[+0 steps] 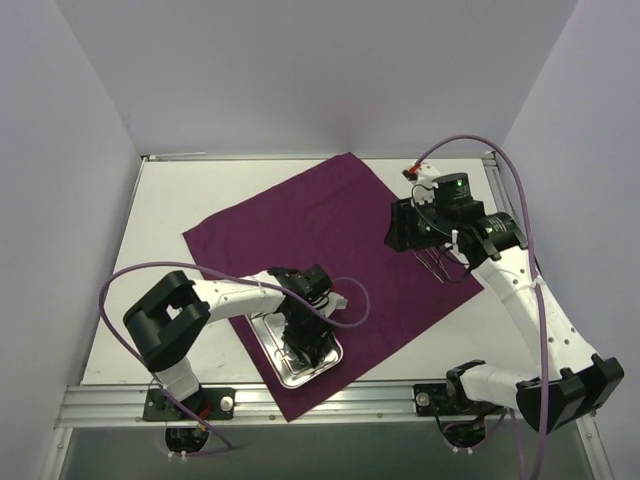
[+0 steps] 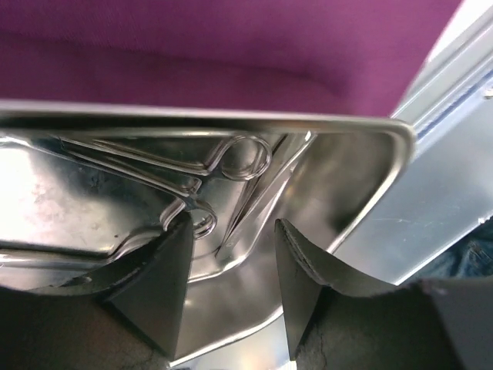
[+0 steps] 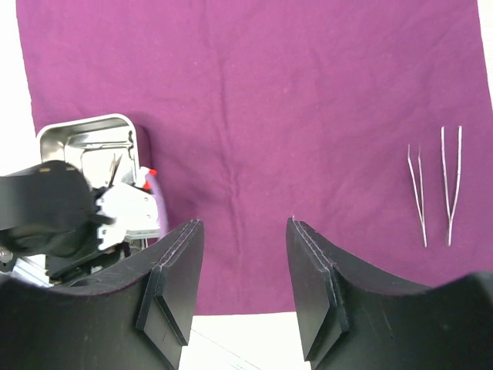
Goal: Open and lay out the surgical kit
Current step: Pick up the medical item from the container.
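Bright, even light, soft shadows; the steel tray glares in a slightly blurred close-up.

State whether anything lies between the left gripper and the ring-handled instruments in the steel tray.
Nothing visible does. The left gripper is open inside the tray, and the ring-handled instruments lie bare just ahead of its fingertips.

- left arm: white links, black joint housings; purple cable looped alongside;
- right arm: same white-and-black build; second purple cable; green lights on wrist;
- right gripper: black wedge-shaped fingers
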